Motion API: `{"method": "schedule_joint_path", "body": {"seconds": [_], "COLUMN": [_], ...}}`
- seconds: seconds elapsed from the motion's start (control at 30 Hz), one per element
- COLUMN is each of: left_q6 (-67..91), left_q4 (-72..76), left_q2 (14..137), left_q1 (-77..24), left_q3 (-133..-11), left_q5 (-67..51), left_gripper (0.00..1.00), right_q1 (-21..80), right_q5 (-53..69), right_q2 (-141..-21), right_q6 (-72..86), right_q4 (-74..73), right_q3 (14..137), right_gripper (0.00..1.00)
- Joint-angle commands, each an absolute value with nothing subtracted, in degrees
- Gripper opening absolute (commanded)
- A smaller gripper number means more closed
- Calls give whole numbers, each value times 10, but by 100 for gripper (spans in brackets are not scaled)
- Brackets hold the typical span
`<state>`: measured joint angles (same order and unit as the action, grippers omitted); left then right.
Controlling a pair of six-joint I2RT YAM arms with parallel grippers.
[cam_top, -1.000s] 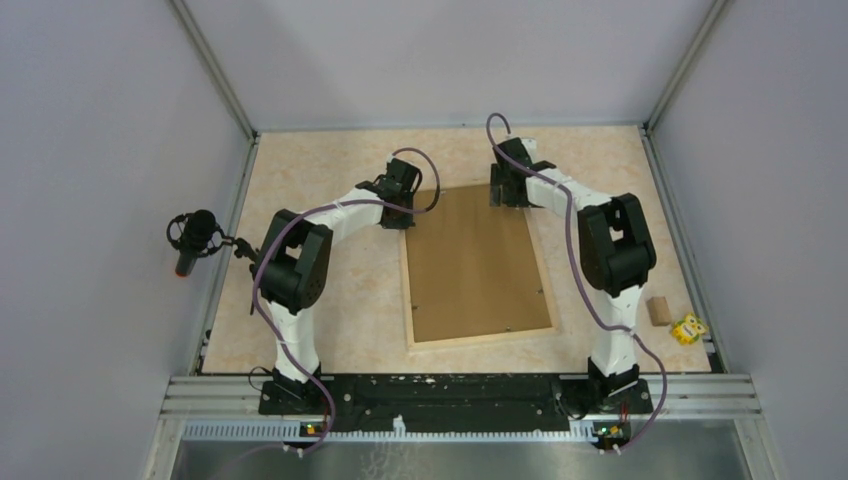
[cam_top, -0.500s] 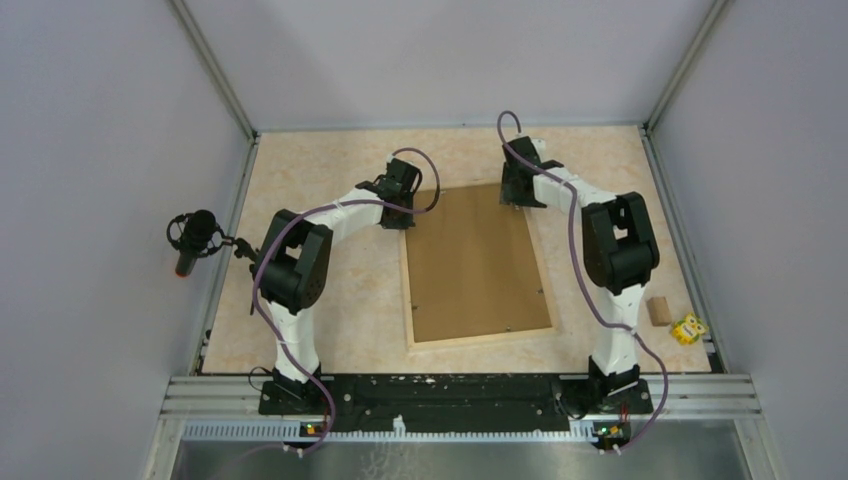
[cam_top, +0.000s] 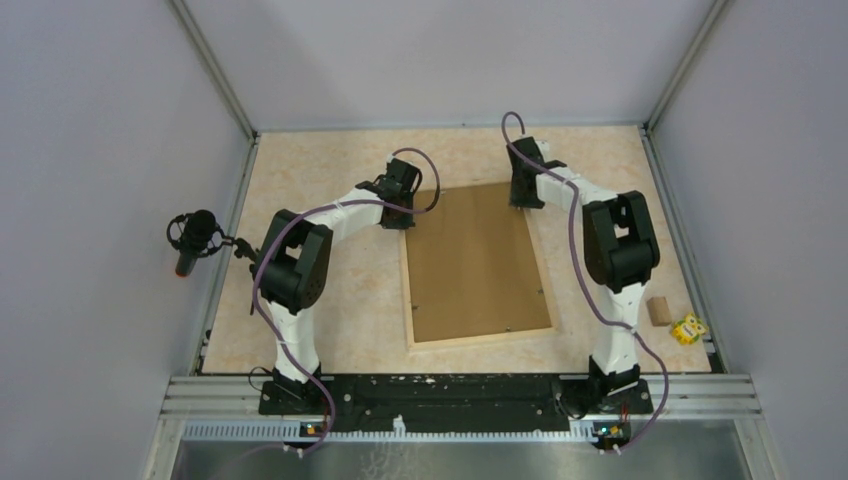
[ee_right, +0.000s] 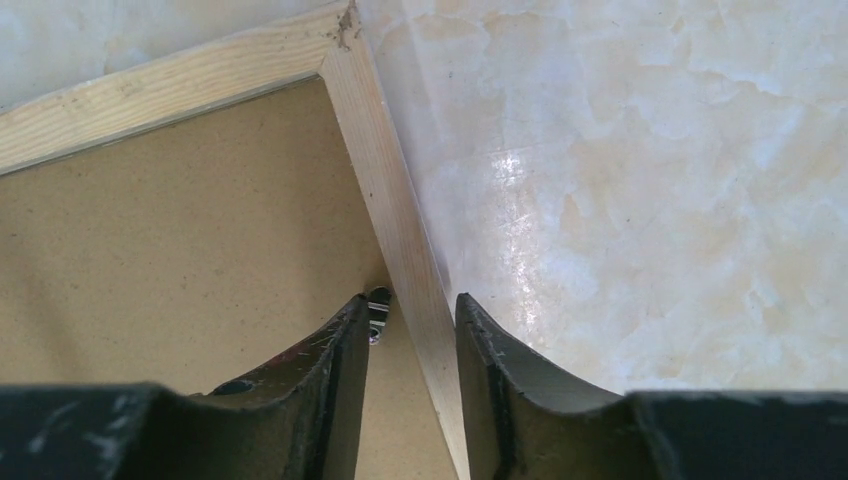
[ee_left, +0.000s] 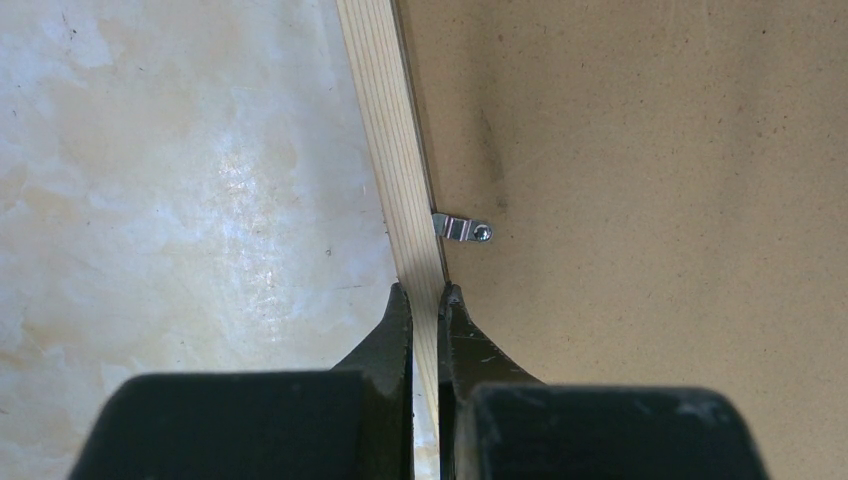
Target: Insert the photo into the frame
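The frame (cam_top: 480,338) lies back side up on the table, a brown backing board (cam_top: 475,265) filling it. The photo is hidden. My left gripper (cam_top: 408,213) is shut on the frame's left strip (ee_left: 395,150), its tips (ee_left: 427,290) pinching the wood just short of a metal clip (ee_left: 462,229). My right gripper (cam_top: 522,195) is at the far right corner. In its wrist view the jaws (ee_right: 412,300) straddle the right strip (ee_right: 385,190), partly narrowed, with a gap on each side. A clip (ee_right: 378,305) lies by the inner finger.
A small brown block (cam_top: 657,310) and a yellow object (cam_top: 688,328) lie near the table's right front corner. A microphone (cam_top: 195,235) hangs outside the left rail. Metal rails edge the table on all sides.
My right gripper has shifted right, from over the board's far edge to the frame's right strip, and its jaws have narrowed. The left arm and the frame have stayed put.
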<state>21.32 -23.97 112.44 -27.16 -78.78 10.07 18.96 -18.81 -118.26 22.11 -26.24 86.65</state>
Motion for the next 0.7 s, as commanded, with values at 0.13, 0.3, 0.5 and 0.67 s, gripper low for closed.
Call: {"method": "schedule_joint_path", "body": {"seconds": [0.13, 0.3, 0.5, 0.67], "left_q6": [207, 209, 204, 196], "left_q4": [-266, -266, -265, -279], "left_q2": [1143, 1144, 1140, 1130], "left_q1": [-271, -270, -271, -270], "left_q3": [-788, -788, -791, -805], "left_q5": [89, 87, 90, 111], "left_gripper": [0, 0, 0, 43], "right_q1": [187, 187, 183, 174], "right_q5": [-175, -165, -157, -132], "right_q2": [-1188, -1191, -1183, -1165], "right_q6": [225, 226, 228, 228], "right_q4": [-259, -257, -252, -235], "right_q3": [869, 871, 872, 868], "right_gripper": [23, 11, 21, 48]}}
